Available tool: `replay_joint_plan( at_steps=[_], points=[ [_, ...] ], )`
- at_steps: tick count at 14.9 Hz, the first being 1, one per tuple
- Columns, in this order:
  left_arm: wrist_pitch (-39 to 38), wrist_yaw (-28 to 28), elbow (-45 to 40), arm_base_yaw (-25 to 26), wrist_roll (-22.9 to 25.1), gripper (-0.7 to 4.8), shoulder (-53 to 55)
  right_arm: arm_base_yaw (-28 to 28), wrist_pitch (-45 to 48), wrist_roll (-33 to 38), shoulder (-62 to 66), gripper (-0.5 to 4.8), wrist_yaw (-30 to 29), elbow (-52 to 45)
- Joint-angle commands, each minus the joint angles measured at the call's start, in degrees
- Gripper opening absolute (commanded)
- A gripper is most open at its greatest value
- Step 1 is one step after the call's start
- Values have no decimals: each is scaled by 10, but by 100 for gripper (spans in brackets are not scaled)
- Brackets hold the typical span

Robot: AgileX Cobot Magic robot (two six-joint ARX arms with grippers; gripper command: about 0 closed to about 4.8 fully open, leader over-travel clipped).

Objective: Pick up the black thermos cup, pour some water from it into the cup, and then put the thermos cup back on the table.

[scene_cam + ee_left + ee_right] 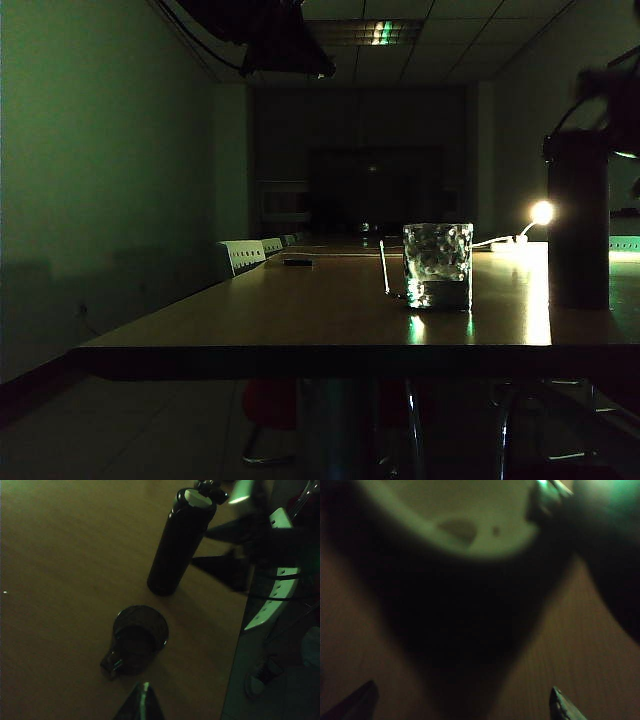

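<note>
Two things stand upright near the table's [300, 330] front edge: the cup [438, 265], and beside it the thermos [578, 220] towards the right corner; the right gripper [462, 702] is beside the upper part of the thermos, fingers spread wide, holding nothing. The left gripper [140, 702] is closed and empty above the cup.

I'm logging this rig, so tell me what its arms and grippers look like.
The room is dark, so little shows. The left gripper appears as one dark pointed tip with a pale streak. The right gripper shows two dark wedge-shaped fingertips. Dark cables can be made out, but no markings.
</note>
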Motion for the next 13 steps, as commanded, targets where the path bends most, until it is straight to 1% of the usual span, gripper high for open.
replay_joint_plan(
  at_steps=[1,2,3,4,5,6,8,9,10,11,13],
  points=[
    [2,-8,4,-1,-2,-8,-42,0,-146,25,-96,279,19,1],
    [-4,-42,4,-1,-2,-8,-65,1,-184,33,-138,-28,13,1],
    [-19,-86,4,-2,-7,-8,-95,2,-206,33,-181,-6,11,1],
    [-40,-122,4,-5,-20,-8,-123,2,-213,33,-224,-6,5,1],
    [-65,-150,3,-6,-21,-8,-152,2,-214,33,-266,-6,-2,1],
    [-89,-187,3,-19,-23,-8,-182,2,-212,33,-307,-6,0,-4],
    [-106,-278,3,-49,-49,-8,-243,2,-183,44,-384,-6,-1,-39],
    [-108,-323,3,-77,-71,-8,-273,2,-158,69,-413,-6,-7,-66],
    [-122,-370,2,-100,-75,-8,-298,6,-145,69,-441,-6,-33,-95],
    [-134,-426,2,-130,-76,-8,-321,10,-148,65,-469,-6,-35,-120],
    [-149,-519,2,-205,-106,-8,-361,9,-124,47,-538,-6,-42,-174]
  ],
)
